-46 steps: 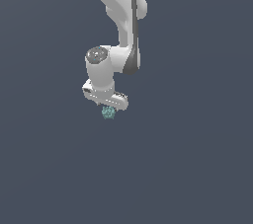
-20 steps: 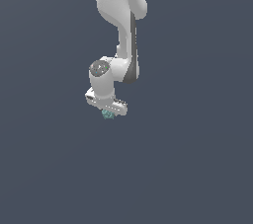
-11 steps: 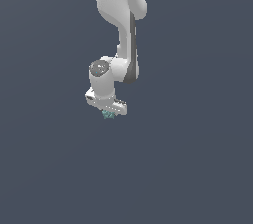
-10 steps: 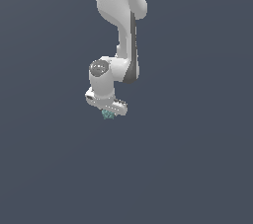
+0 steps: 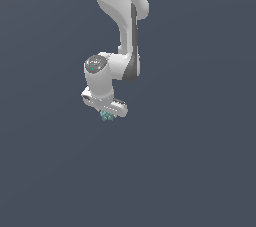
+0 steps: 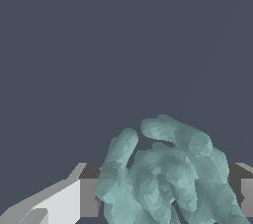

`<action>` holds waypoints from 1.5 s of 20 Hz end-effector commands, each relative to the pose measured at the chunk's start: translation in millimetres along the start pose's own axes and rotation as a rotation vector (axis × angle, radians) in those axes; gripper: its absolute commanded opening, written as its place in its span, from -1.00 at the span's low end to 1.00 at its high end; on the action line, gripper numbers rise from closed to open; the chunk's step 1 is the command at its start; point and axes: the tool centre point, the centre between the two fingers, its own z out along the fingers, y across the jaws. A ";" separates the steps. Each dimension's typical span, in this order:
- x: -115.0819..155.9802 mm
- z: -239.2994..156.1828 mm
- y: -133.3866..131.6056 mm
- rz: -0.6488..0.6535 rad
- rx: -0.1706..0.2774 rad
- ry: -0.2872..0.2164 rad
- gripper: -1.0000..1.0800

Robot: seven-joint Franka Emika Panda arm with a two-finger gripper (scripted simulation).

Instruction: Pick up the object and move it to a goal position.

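The object [image 5: 106,117] is a tiny teal-green lumpy cluster that hangs just under my white gripper [image 5: 105,113] in the exterior view. In the wrist view the object [image 6: 163,178] fills the space between my two fingers [image 6: 62,201], which close on it from both sides. The gripper is shut on the object. The white arm [image 5: 120,11] comes down from the top of the exterior view.
A plain dark grey-blue surface [image 5: 200,161] fills the background of both views. No other objects show.
Since 2.3 s ago the gripper with the object has tilted and shifted slightly toward the exterior view's left. Over the last second the wrist and gripper have shifted slightly up and toward the exterior view's left.
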 end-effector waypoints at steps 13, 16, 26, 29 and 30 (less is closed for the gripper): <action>66.1 -109.9 -5.2 0.000 -0.001 0.001 -1.00; 79.5 -131.4 -6.4 0.000 -0.001 0.001 -1.00; 117.0 -189.1 -10.1 0.000 -0.001 0.000 -1.00; 126.3 -203.0 -11.1 0.000 -0.001 0.000 -1.00; 129.2 -207.3 -11.4 0.000 -0.001 0.000 -1.00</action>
